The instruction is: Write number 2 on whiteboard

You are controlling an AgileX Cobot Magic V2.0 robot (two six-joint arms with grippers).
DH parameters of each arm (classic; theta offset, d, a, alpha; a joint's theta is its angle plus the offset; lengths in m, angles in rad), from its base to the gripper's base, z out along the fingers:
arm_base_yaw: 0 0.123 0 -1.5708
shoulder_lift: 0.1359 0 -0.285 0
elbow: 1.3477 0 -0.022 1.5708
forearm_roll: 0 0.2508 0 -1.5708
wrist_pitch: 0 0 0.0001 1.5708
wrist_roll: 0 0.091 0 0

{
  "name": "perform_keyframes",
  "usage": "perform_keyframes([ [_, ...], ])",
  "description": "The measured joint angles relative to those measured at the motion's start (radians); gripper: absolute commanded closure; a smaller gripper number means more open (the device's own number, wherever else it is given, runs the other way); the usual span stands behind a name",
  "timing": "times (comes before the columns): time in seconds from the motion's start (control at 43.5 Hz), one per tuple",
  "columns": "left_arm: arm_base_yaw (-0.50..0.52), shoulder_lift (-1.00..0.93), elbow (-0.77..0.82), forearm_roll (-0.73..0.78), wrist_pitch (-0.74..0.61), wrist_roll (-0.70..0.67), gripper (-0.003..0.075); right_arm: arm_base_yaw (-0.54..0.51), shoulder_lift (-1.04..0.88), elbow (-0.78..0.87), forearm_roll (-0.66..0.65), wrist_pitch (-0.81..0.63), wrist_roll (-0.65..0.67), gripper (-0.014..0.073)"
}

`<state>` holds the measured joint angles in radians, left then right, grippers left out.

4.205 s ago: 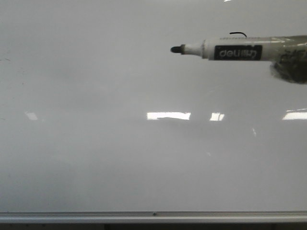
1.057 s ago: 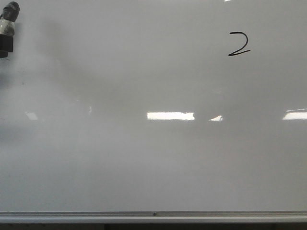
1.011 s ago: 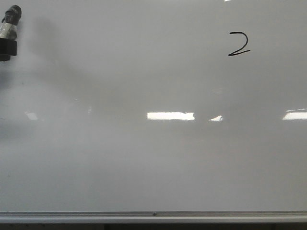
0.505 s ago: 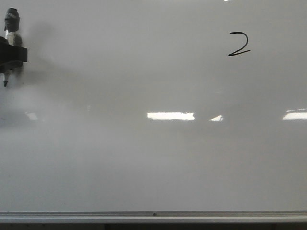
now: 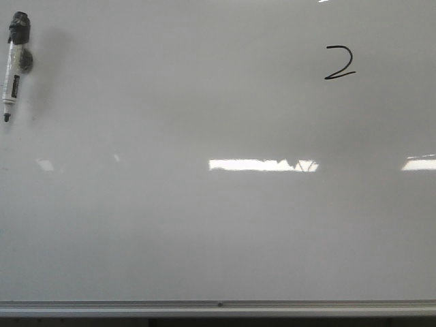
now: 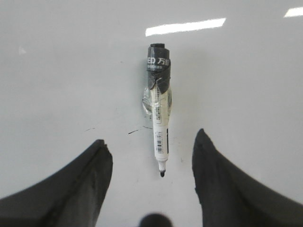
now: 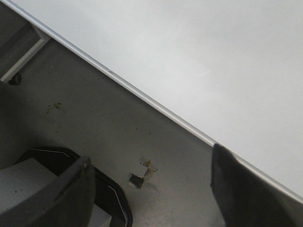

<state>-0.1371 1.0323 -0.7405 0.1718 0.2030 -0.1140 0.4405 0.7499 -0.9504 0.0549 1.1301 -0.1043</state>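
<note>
One thin black number 2 is showing far right on the glossy whiteboard. My left gripper is hovering, jaws spread, clear of the marker; my right gripper is gaping, holding nothing.

The glossy pale grey-white whiteboard has a silver metal rail and bright white light reflections. At far right, the thin hand-drawn number 2 is black. At far left, the white-barrelled marker has a black end and tip.
</note>
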Motion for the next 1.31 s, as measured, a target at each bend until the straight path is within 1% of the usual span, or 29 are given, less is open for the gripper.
perform_keyframes([
  [0.046, -0.011, -0.065, -0.029, 0.005, 0.102, 0.0, 0.0352, 0.0, -0.008, -0.005, -0.012, 0.02, 0.03, 0.0055],
  [0.161, -0.048, -0.195, -0.097, 0.004, 0.335, 0.0, 0.0352, 0.0, -0.044, -0.007, -0.019, 0.046, 0.058, 0.0055],
  [0.299, -0.097, -0.325, -0.141, 0.003, 0.56, 0.015, 0.0352, 0.0, -0.113, -0.007, -0.021, 0.058, 0.066, 0.0055],
  [0.368, -0.112, -0.375, -0.148, -0.007, 0.64, 0.015, 0.0352, 0.0, -0.155, -0.007, -0.021, 0.062, 0.066, 0.0055],
  [0.46, -0.117, -0.426, -0.148, -0.045, 0.716, 0.015, 0.0352, 0.0, -0.211, -0.007, -0.021, 0.071, 0.067, 0.0055],
  [0.528, -0.117, -0.455, -0.148, -0.087, 0.747, 0.015, 0.0352, 0.0, -0.246, -0.009, -0.021, 0.075, 0.067, 0.0055],
  [0.62, -0.117, -0.482, -0.148, -0.129, 0.754, 0.015, 0.0352, 0.0, -0.278, -0.011, -0.021, 0.079, 0.067, 0.0055],
  [0.735, -0.117, -0.489, -0.148, -0.139, 0.754, 0.016, 0.0362, 0.0, -0.298, -0.011, -0.023, 0.081, 0.067, 0.0069],
  [0.781, -0.117, -0.489, -0.148, -0.139, 0.754, 0.016, 0.0395, 0.0, -0.296, -0.011, -0.023, 0.081, 0.067, 0.0116],
  [0.85, -0.117, -0.489, -0.148, -0.139, 0.754, 0.016, 0.047, 0.0, -0.296, -0.011, -0.023, 0.081, 0.067, 0.0231],
  [0.896, -0.117, -0.489, -0.148, -0.139, 0.754, 0.016, 0.0531, 0.0, -0.296, -0.011, -0.023, 0.081, 0.067, 0.0336],
  [0.919, -0.117, -0.489, -0.148, -0.139, 0.754, 0.016, 0.0556, 0.0, -0.296, -0.011, -0.023, 0.081, 0.067, 0.0362],
  [0.965, -0.117, -0.489, -0.148, -0.139, 0.754, 0.016, 0.0619, 0.0, -0.296, -0.011, -0.023, 0.082, 0.067, 0.0458],
  [1.011, -0.117, -0.489, -0.148, -0.139, 0.752, 0.016, 0.0663, 0.0, -0.296, -0.011, -0.023, 0.082, 0.067, 0.0532],
  [1.057, -0.117, -0.489, -0.148, -0.139, 0.747, 0.016, 0.0713, 0.0, -0.296, -0.011, -0.023, 0.082, 0.067, 0.0596],
  [1.103, -0.117, -0.489, -0.148, -0.139, 0.742, 0.016, 0.0741, 0.0, -0.296, -0.011, -0.023, 0.082, 0.067, 0.0652],
  [1.126, -0.117, -0.489, -0.148, -0.139, 0.736, 0.016, 0.0741, 0.0, -0.296, -0.011, -0.023, 0.082, 0.067, 0.067],
  [1.172, -0.117, -0.489, -0.148, -0.139, 0.728, 0.016, 0.0741, 0.0, -0.296, -0.011, -0.023, 0.082, 0.067, 0.0657],
  [1.31, -0.117, -0.489, -0.148, -0.139, 0.714, 0.016, 0.0741, 0.0, -0.296, -0.011, -0.023, 0.082, 0.067, 0.0662],
])
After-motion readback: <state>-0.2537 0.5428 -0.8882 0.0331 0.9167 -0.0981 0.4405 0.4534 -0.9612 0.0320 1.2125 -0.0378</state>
